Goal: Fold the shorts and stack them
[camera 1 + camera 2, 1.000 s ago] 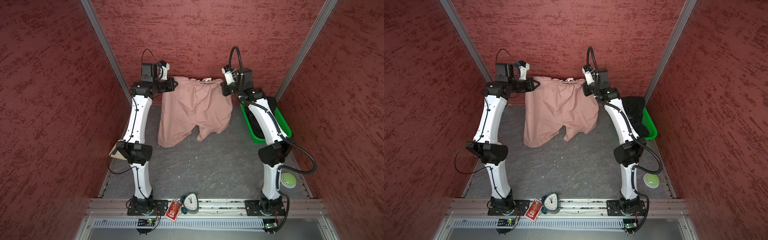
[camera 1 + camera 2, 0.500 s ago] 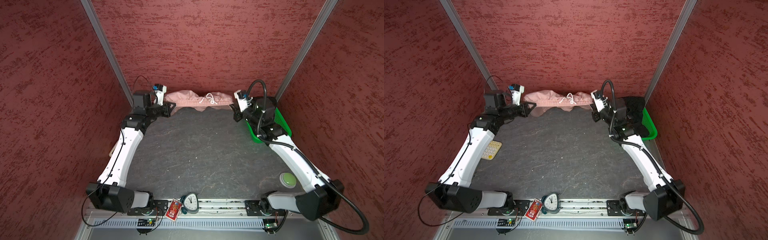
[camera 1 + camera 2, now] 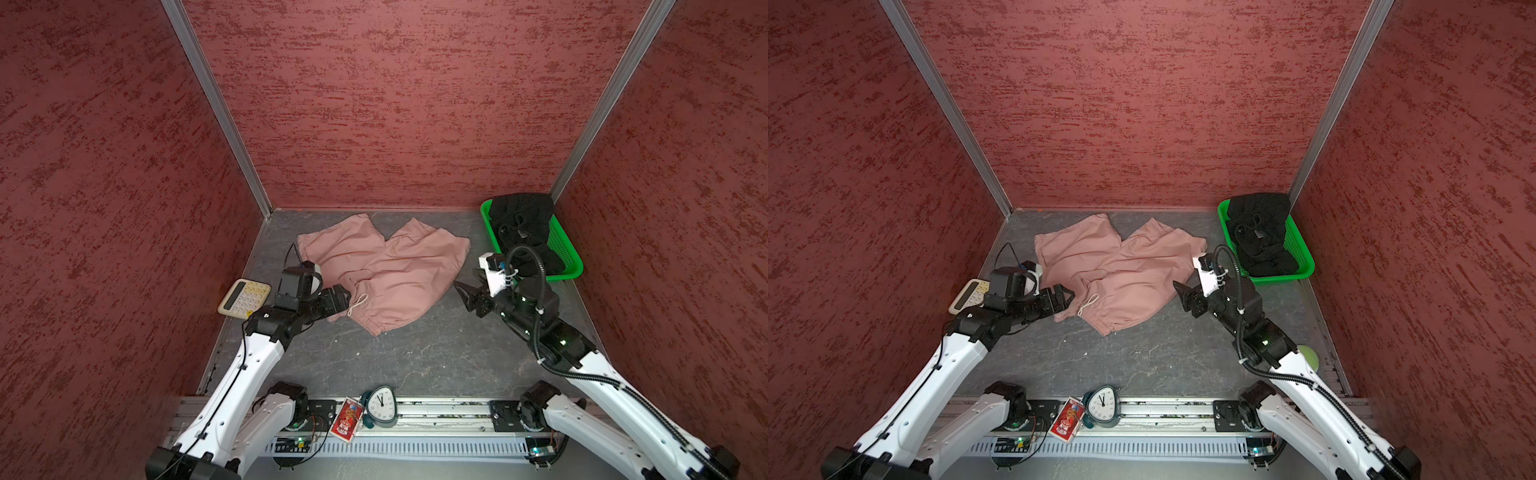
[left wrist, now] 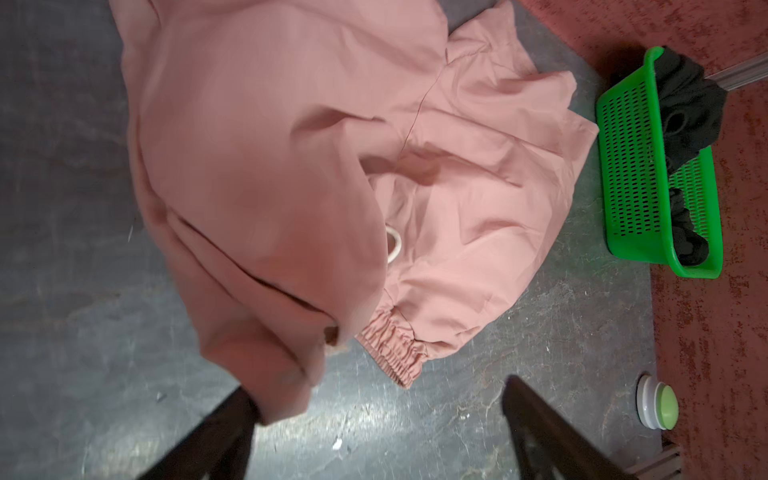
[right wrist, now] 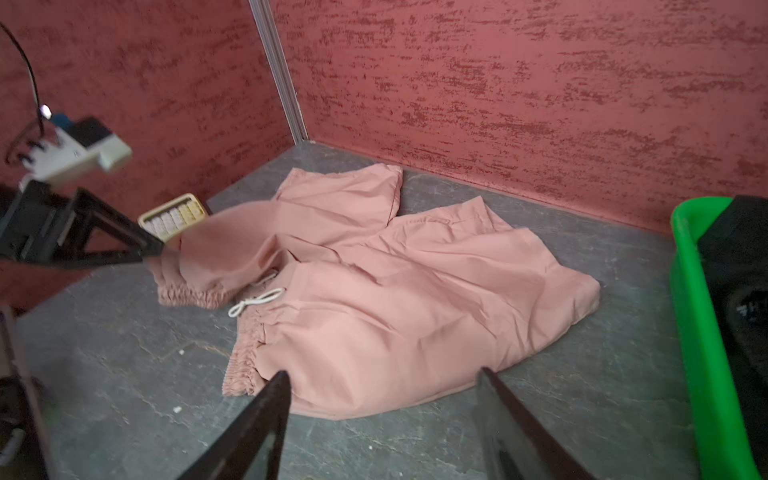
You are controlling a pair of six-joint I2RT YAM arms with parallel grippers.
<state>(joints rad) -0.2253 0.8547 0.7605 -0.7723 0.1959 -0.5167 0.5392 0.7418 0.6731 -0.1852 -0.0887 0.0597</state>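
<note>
**Left tool (image 3: 343,297) and right tool (image 3: 461,296) both open, flanking the dusty pink cloth shorts (image 3: 386,270) on the dark grey bench (image 3: 395,357).**

At 6 o'clock on the front rail, a white-faced alarm clock (image 3: 380,407) stands beside a red card (image 3: 347,422). Farther in, the left tool at 9 o'clock has its jaws spread wide, one finger (image 4: 239,409) touching the shorts' corner. The right tool at 3 o'clock is parted and empty, just beside the cloth's edge. The pink shorts lie rumpled at mid-bench, with the gathered waistband and white drawstring (image 3: 358,302) nearest and the legs toward 12. A cream calculator (image 3: 244,298) lies at 9 o'clock by the wall. At 2 o'clock, in the far corner, black cloth shorts (image 3: 521,224) sit bunched in a green perforated plastic basket (image 3: 561,245).
</note>
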